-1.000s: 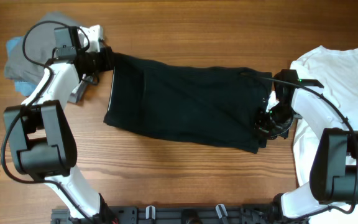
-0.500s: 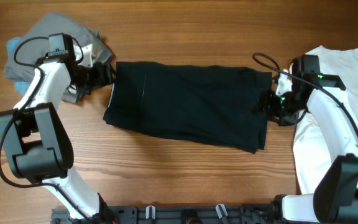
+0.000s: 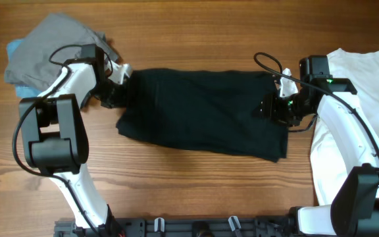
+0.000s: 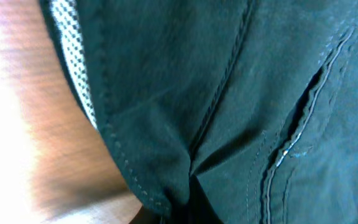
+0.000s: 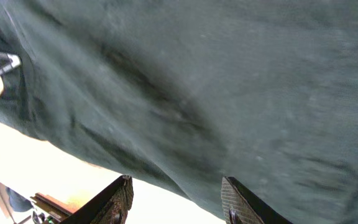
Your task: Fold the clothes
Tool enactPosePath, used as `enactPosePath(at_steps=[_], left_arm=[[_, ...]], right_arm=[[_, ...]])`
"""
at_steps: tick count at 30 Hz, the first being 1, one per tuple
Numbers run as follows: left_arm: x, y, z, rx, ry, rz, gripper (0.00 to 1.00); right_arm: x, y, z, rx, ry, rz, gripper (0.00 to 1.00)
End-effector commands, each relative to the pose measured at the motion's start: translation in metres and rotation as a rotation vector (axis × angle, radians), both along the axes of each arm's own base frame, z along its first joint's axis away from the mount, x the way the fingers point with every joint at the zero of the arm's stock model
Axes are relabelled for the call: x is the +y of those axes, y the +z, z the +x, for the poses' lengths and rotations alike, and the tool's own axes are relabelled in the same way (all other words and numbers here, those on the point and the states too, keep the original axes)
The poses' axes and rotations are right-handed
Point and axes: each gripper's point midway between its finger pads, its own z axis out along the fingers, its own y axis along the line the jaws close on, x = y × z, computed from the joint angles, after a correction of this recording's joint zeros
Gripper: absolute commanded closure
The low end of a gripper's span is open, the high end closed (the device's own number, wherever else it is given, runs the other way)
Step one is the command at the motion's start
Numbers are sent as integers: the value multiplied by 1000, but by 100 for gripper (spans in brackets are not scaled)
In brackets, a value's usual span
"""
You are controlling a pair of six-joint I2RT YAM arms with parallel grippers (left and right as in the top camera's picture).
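The black shorts (image 3: 202,112) lie spread flat across the middle of the table. My left gripper (image 3: 115,94) is at their left end. In the left wrist view the black cloth (image 4: 241,93) fills the frame, its pale mesh waistband lining (image 4: 76,56) shows at upper left, and the cloth bunches into my left gripper (image 4: 188,208), which is shut on it. My right gripper (image 3: 272,108) is over the shorts' right end. In the right wrist view my right gripper (image 5: 176,199) is open, with the edge of the black cloth (image 5: 185,81) just above the fingertips.
Grey folded shorts (image 3: 51,39) lie on a blue cloth (image 3: 15,49) at the far left corner. A white shirt (image 3: 367,72) lies along the right edge, under my right arm. Bare wood (image 3: 176,191) runs along the front.
My left gripper has moved right and toward the front with the shorts' waist end, so that end shifted right. My right gripper has opened and risen over the shorts' right end.
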Motion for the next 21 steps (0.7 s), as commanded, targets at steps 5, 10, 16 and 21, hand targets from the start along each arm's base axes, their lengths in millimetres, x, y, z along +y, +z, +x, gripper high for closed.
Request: enactPosePath(at_steps=[5,10,16,21], left_arm=[[75,127,16,-61,104,351,96],[48,199,31,-222,57,355,96],[-55,166,13,-127,-117,325,96],[-132,129,-10,-45,-223,317,96]], right_arm=[[4,6,4,-27,21,16,51],[4,6,7,-38,21,16,50],[4,6,7,-38,21,16,50],[4,6,7,-38,21,15,50]])
